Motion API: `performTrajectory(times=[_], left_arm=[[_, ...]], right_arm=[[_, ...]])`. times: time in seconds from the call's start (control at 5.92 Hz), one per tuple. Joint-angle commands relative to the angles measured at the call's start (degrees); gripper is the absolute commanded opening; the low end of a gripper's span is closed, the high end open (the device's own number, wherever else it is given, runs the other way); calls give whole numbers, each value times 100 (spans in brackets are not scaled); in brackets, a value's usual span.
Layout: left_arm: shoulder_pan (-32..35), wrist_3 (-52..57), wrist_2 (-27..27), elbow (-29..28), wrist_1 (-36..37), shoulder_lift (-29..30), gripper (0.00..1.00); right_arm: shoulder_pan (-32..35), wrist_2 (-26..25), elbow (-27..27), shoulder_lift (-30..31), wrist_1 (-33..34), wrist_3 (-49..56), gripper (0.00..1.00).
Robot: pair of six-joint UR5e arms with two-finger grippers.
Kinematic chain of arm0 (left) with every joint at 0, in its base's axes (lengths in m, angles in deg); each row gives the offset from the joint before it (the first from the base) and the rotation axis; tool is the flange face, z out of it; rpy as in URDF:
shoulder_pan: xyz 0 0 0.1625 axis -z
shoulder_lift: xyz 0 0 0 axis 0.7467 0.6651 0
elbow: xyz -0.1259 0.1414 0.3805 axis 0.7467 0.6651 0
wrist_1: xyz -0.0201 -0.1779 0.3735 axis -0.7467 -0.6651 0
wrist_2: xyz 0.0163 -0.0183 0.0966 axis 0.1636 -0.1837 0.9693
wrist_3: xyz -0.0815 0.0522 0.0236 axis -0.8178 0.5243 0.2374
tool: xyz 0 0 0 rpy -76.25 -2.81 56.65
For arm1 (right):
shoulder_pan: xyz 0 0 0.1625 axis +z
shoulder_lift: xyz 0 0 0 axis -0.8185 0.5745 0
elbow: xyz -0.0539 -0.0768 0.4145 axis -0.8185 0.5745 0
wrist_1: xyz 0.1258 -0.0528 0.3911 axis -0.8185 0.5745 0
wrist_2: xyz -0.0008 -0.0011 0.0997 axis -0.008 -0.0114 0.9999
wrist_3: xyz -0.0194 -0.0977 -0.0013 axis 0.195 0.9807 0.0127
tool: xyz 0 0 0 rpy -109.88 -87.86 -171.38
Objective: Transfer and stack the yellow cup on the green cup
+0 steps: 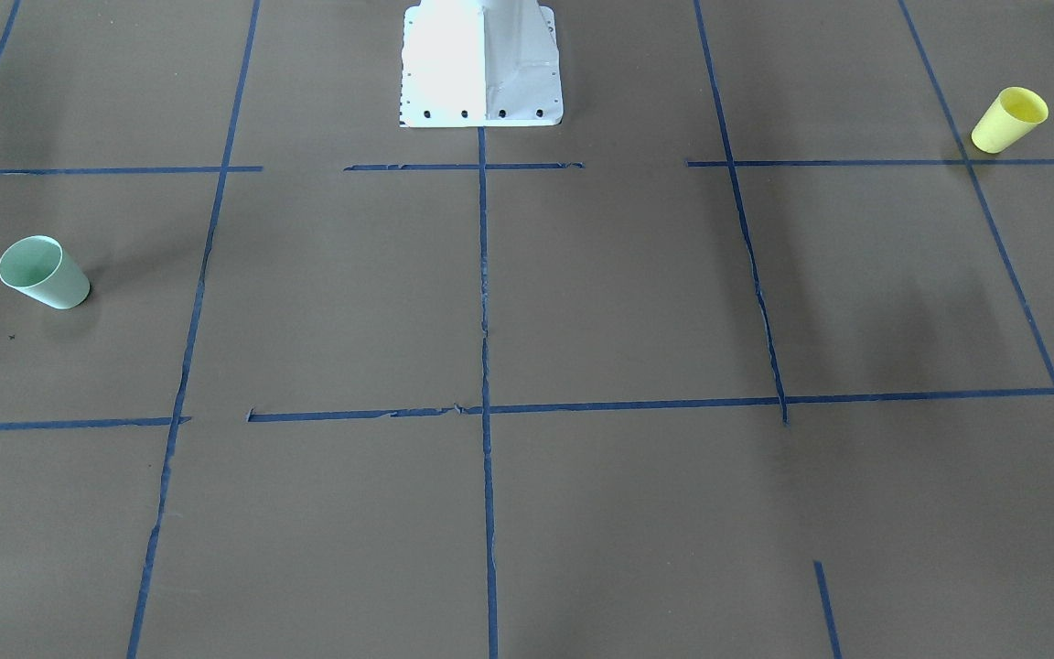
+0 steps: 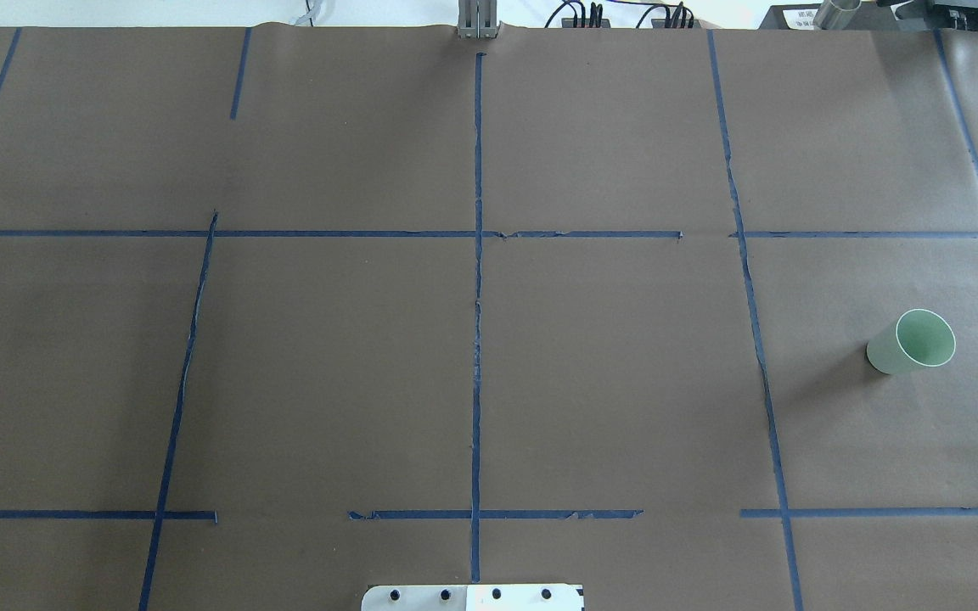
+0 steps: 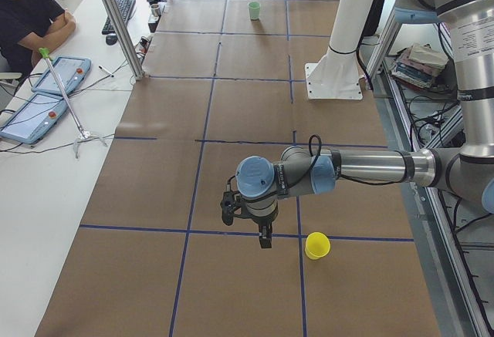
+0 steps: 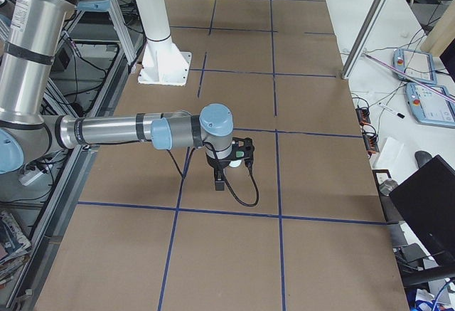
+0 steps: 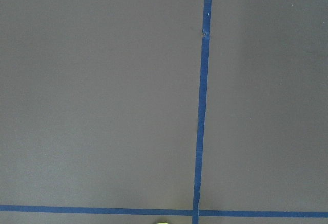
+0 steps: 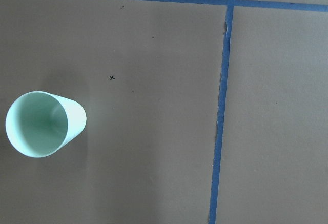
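The yellow cup [image 1: 1009, 120] stands upright on the brown paper on the robot's left side; it also shows in the exterior left view [image 3: 316, 245]. The green cup [image 1: 42, 272] stands upright on the robot's right side and shows in the overhead view [image 2: 912, 342] and the right wrist view [image 6: 43, 124]. My left gripper [image 3: 265, 241] hangs above the table just beside the yellow cup, apart from it. My right gripper [image 4: 220, 182] hangs over the table close to the green cup. Both grippers show only in side views, so I cannot tell whether they are open or shut.
The white robot base [image 1: 481, 64] stands at the table's robot-side edge. Blue tape lines [image 2: 478, 297] form a grid on the paper. An operator [image 3: 27, 13], tablets [image 3: 35, 113] and a metal post [image 3: 116, 21] are along the far side.
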Motion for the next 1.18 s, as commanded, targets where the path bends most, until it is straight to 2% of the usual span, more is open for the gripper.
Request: performTrajectory(times=[0.0, 1.01], left_arm=[[-55, 231, 175, 132, -67, -11, 100], [-46, 242, 150, 124, -129, -47, 100]], right_arm=[[-1, 9, -4, -1, 0, -1, 100], [-19, 87, 22, 8, -325, -10, 100]])
